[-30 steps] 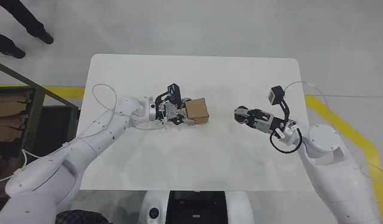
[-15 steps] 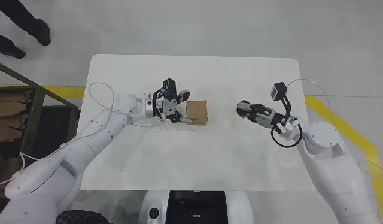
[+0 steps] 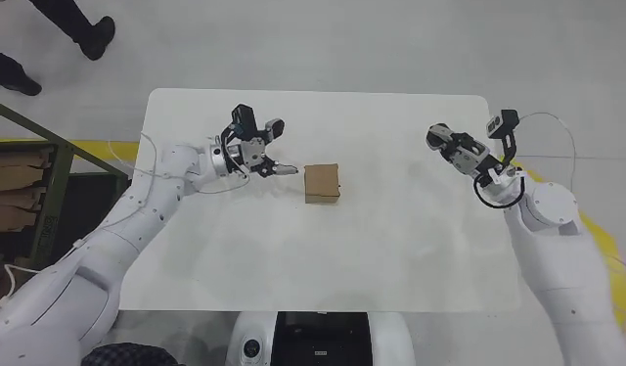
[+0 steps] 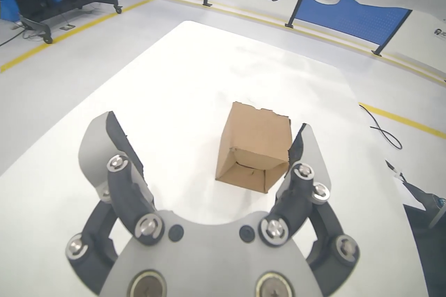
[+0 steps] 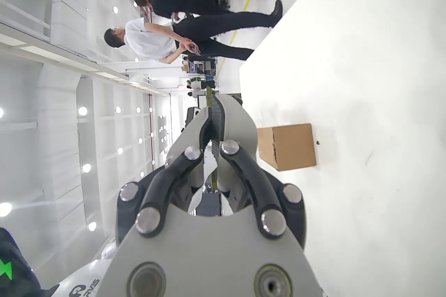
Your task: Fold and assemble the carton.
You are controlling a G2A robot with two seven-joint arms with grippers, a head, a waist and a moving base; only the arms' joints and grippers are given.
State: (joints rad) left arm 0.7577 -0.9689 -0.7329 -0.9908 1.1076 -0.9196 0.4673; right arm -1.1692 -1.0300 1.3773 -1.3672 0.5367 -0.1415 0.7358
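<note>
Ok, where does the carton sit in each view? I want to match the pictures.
Top view: carton mid-table, between left gripper and right gripper, nearer the left.
Left wrist view: carton just ahead of the open left gripper, close by one finger.
Right wrist view: carton beyond the shut right gripper.
Shared landmark: the white table it stands on.

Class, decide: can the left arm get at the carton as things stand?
Probably yes: the open left end effector faces the carton, with just table surface between them.
</note>
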